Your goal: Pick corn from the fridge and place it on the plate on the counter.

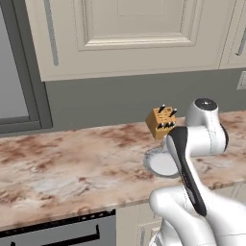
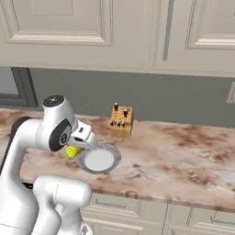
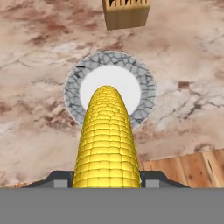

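My gripper (image 3: 107, 178) is shut on the corn (image 3: 107, 140), a yellow cob with bumpy kernels that points away along the hand. In the hand view its tip lies over the white middle of the plate (image 3: 74, 89), which has a grey mottled rim. In the right base view the corn (image 2: 72, 152) hangs in the gripper (image 2: 76, 148) just left of the plate (image 2: 99, 160), above the counter (image 2: 183, 151). In the left base view my arm covers part of the plate (image 1: 159, 164). The fridge is out of view.
A wooden knife block (image 2: 122, 121) stands behind the plate, close to the grey wall. Cream upper cabinets hang above. The counter's front edge and wooden floor (image 3: 188, 168) lie below the hand. A dark dishwasher (image 1: 62, 233) sits under the counter at the left.
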You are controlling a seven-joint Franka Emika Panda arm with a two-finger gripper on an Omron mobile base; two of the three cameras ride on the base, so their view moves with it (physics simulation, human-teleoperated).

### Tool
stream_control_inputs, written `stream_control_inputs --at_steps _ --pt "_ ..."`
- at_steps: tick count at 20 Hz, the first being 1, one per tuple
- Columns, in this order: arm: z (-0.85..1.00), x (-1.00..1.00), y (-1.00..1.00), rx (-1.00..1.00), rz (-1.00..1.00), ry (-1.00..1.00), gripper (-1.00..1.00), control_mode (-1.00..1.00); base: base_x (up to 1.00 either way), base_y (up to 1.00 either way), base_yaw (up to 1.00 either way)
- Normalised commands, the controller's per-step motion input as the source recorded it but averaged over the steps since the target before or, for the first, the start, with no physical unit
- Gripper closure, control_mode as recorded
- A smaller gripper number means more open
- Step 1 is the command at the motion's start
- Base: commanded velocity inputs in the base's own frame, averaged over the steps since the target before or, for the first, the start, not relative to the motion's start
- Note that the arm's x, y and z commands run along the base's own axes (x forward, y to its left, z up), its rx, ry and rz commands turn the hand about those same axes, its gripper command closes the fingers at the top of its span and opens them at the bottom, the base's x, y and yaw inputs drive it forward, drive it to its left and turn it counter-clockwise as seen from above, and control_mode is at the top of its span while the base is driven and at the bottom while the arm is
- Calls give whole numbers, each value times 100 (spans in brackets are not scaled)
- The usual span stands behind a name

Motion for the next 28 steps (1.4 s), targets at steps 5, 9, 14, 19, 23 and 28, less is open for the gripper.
stream_control_inputs --at_steps 5,9,14,19,23,28 --pt "-59 51 -11 2 3 0 100 -100 0 0 0" --pt "-57 27 -1 0 4 0 100 -100 0 0 0" --pt "-38 34 -2 0 3 0 100 -100 0 0 0" --pt "-25 36 -3 0 1 0 100 -100 0 0 0" --pt "-20 31 -1 0 0 0 100 -100 0 0 0" --pt "-18 13 0 0 0 0 100 -100 0 0 0"
